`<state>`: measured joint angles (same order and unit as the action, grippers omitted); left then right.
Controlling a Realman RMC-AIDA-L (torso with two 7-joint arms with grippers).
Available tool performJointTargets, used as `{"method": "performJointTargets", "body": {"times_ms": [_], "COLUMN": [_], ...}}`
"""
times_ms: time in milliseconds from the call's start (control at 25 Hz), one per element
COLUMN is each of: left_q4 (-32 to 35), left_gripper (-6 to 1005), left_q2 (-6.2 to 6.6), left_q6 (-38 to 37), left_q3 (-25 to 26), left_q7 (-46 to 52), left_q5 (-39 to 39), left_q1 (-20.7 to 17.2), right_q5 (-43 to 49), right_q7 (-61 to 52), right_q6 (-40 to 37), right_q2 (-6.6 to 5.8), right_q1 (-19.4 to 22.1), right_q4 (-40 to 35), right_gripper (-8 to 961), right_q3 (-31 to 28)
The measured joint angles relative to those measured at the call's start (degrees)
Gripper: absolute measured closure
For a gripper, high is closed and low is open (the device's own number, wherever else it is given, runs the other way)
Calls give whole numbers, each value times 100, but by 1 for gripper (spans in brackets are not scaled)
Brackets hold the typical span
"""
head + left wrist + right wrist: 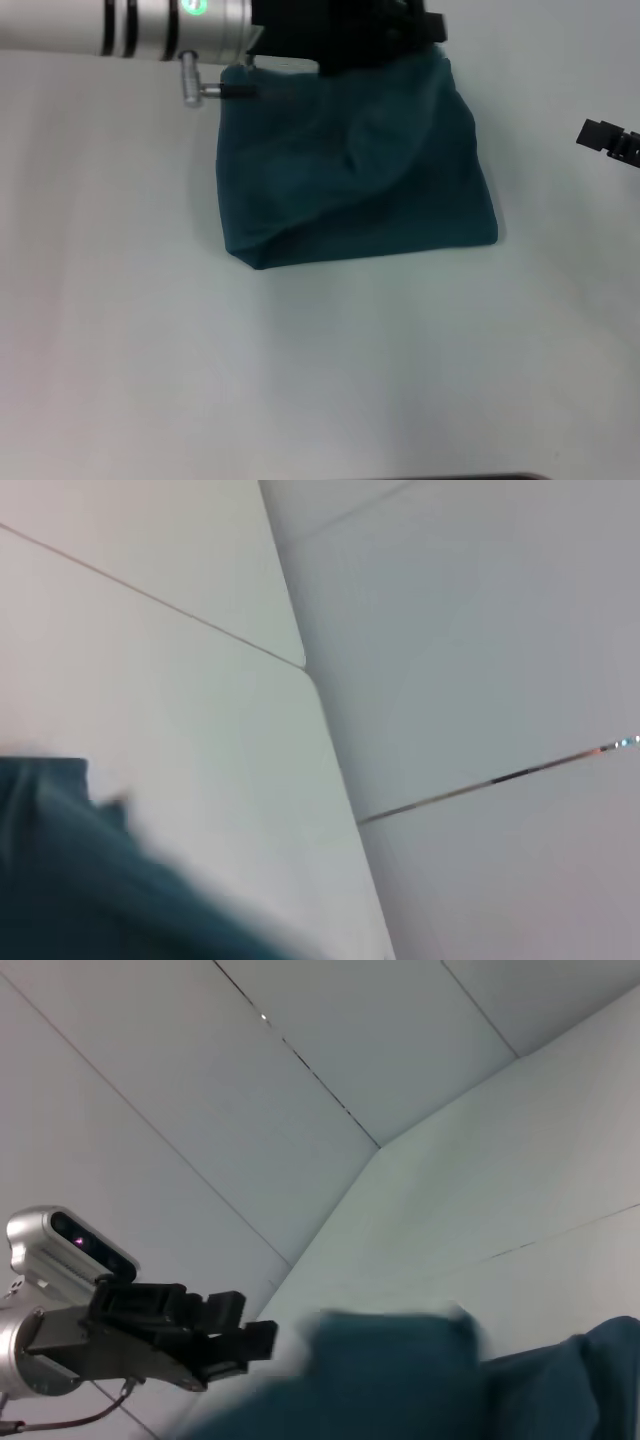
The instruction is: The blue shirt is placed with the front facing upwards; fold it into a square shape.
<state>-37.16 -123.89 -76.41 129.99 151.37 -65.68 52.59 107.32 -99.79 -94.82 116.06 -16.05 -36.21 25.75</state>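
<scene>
Partly, the left gripper [350, 45] hides the blue shirt's [355, 170] far edge.

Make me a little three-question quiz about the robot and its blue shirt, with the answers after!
1. True or false: the blue shirt lies spread out flat with both sleeves showing.
2. Which gripper is at the shirt's far edge: A) left gripper B) right gripper?
3. Fill in: the shirt rests on a pale ____.

Key:
1. False, it is folded into a rough square.
2. A; the right one sits apart, off to the side.
3. Table.
</scene>
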Motion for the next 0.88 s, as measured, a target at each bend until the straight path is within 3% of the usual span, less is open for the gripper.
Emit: {"method": "performJointTargets", "body": {"times_ms": [320, 520, 600, 720, 880], "left_q4": [43, -425, -670, -820, -803], "left_gripper": [552, 348, 267, 224, 168], "left_q2": [31, 155, 271, 515, 744], "left_q6": [246, -8, -260, -728, -1150], "left_q3": [-69, -51, -43, 39, 175], "left_q7": [-139, -218, -246, -459, -904], "left_q5": [-291, -655, -773, -846, -854], "left_q1": [-43, -488, -786, -1221, -1809], "right_q5": [-2, -2, -1, 28, 233], "right_q7": [-6, -13, -49, -154, -383], "right_q6": [-1, -1, 1, 22, 25], "right_q2": [-33, -46, -66, -106, -182], "right_q1": [-3, -22, -29, -56, -167], "right_q4": [114, 132, 132, 132, 101], "right_gripper": [54, 53, 53, 53, 53], "right_q3": [-40, -40, -26, 1, 8]}}
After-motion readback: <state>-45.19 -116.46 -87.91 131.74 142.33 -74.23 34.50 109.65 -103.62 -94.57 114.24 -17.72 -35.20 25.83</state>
